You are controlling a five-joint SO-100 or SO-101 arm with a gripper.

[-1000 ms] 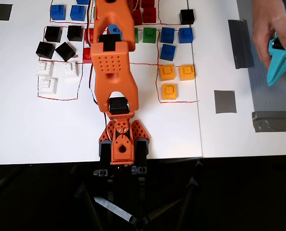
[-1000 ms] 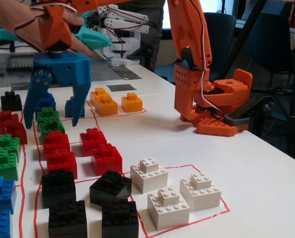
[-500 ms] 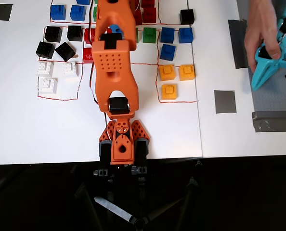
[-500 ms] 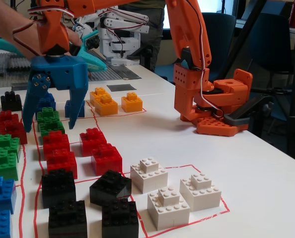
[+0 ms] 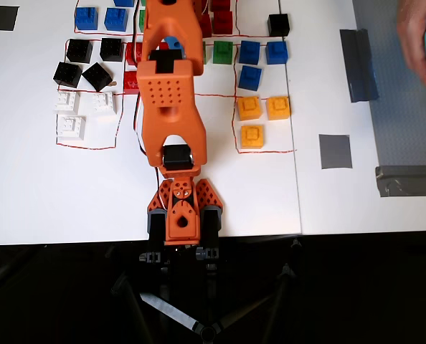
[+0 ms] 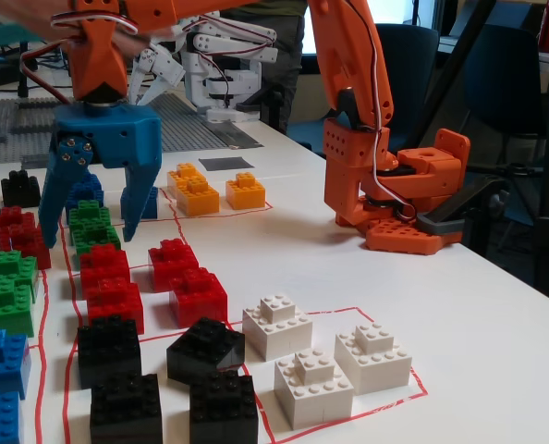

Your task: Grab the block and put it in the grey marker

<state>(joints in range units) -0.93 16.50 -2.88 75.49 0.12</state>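
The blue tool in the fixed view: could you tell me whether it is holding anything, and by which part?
Nothing is held: the tool hangs open above a green brick, its fingers on either side of it.

The arm [image 5: 171, 107] is orange printed plastic, its upper link dotted with small holes, with black servos set at the joints. Red and white cables run along it. The end effector [image 6: 101, 208] is blue with screws, seemingly two-pronged.

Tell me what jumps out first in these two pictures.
The orange arm dominates, stretching across the white table. In the fixed view its blue claw hangs open over a green block, among red-outlined groups of coloured bricks. The grey marker sits empty at the overhead view's right.
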